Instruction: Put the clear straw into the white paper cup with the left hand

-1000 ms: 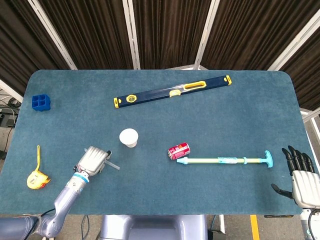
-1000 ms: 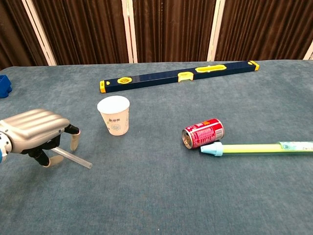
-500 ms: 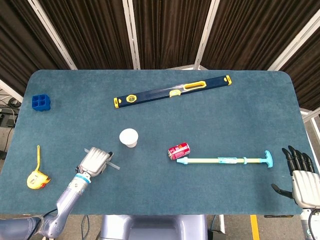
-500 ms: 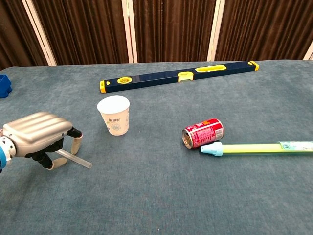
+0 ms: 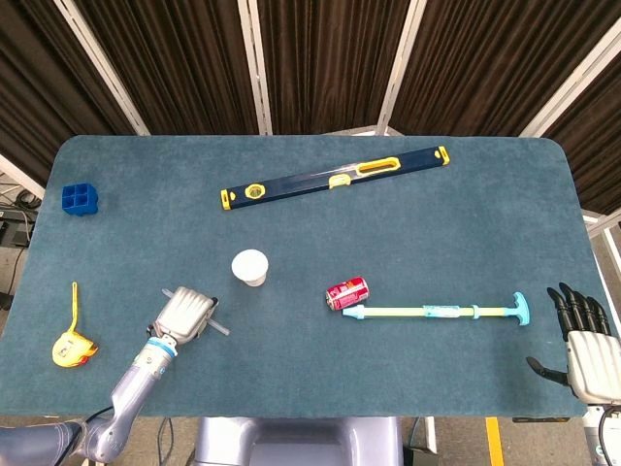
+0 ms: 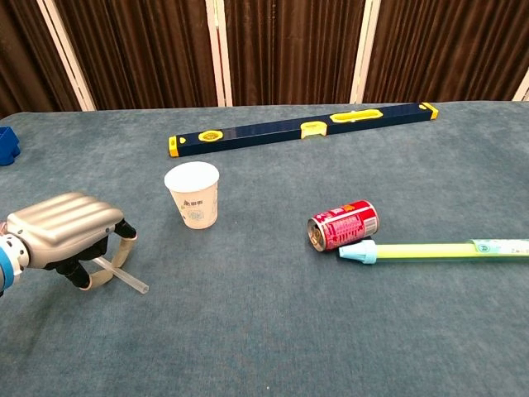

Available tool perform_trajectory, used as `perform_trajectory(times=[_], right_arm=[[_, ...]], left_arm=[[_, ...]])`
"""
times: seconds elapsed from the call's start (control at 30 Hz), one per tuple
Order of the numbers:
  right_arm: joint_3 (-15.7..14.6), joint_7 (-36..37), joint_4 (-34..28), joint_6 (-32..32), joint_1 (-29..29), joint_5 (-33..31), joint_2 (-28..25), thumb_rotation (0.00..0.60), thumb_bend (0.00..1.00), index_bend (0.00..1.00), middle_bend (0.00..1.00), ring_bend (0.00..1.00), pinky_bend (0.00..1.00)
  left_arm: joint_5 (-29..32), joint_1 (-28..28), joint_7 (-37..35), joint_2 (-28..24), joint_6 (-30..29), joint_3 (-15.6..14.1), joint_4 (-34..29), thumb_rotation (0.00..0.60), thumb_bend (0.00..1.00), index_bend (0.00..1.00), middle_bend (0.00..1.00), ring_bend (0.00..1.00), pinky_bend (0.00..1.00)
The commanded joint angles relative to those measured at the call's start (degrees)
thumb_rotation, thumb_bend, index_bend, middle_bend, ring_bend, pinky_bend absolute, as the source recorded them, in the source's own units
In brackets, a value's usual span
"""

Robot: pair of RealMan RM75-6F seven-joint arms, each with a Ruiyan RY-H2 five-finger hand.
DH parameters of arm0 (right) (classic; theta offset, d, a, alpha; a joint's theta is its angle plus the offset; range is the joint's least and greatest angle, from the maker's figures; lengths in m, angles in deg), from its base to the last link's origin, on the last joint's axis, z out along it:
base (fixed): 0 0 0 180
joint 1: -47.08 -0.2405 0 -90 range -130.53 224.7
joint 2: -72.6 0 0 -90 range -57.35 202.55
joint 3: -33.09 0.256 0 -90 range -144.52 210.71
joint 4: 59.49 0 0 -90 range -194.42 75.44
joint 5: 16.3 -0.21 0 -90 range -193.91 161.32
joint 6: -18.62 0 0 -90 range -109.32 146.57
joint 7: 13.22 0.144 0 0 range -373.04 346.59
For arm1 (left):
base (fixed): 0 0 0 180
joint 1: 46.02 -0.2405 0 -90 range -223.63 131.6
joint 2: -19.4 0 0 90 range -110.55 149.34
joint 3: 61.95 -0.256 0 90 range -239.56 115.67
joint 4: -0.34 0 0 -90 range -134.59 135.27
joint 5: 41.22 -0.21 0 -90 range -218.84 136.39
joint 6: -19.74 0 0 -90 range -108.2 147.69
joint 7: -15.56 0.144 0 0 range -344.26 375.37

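Note:
The white paper cup (image 5: 249, 267) (image 6: 193, 194) stands upright and open-topped left of the table's middle. The clear straw (image 6: 129, 280) (image 5: 219, 330) lies on the cloth in front of and to the left of the cup. One end of it pokes out to the right from under my left hand (image 5: 184, 313) (image 6: 62, 227). That hand sits palm-down over the straw, with its thumb and curled fingers closed around it, low on the cloth. My right hand (image 5: 587, 349) rests at the table's front right corner, fingers spread, holding nothing.
A long blue-and-yellow spirit level (image 5: 335, 178) (image 6: 302, 128) lies behind the cup. A red can (image 5: 346, 293) (image 6: 343, 225) lies on its side beside a long green-and-cyan rod (image 5: 437, 312) (image 6: 438, 248). A blue block (image 5: 81, 198) and a yellow tape measure (image 5: 73, 348) sit at the left.
My left hand has lowered and closed its thumb and fingers around the straw. The straw's free end has swung slightly toward the front. The right hand has not moved.

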Motion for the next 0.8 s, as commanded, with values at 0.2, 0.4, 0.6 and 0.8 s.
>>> perform_trajectory(times=[0.2,0.4,0.6,0.8], right_arm=[[0.0,-0.1,0.0,0.0,0.0,0.0,0.0,0.600,0.08,0.00,0.00,0.00,0.00],[0.0,-0.2,0.0,-0.1,0.0,0.0,0.1,0.600,0.08,0.00,0.00,0.00,0.00],[0.0,-0.3,0.0,-0.2,0.0,0.0,0.1,0.600,0.08,0.00,0.00,0.00,0.00],[0.0,-0.2,0.0,-0.1,0.0,0.0,0.1,0.600,0.08,0.00,0.00,0.00,0.00]], left_arm=[[-1.2,0.1,-0.6,-1.9,-1.2,1.6,-2.4,0.600,0.40,0.58,1.00,0.93,0.81],[-2.0,0.8,-2.7,-5.4,-2.9,5.1,-8.5,0.600,0.40,0.58,1.00,0.93,0.81],[1.2,1.2,-8.4,-7.5,-3.7,11.1,-16.4,0.600,0.40,0.58,1.00,0.93,0.81],[8.6,1.8,-17.2,-7.2,-3.1,18.4,-22.5,0.600,0.40,0.58,1.00,0.93,0.81]])
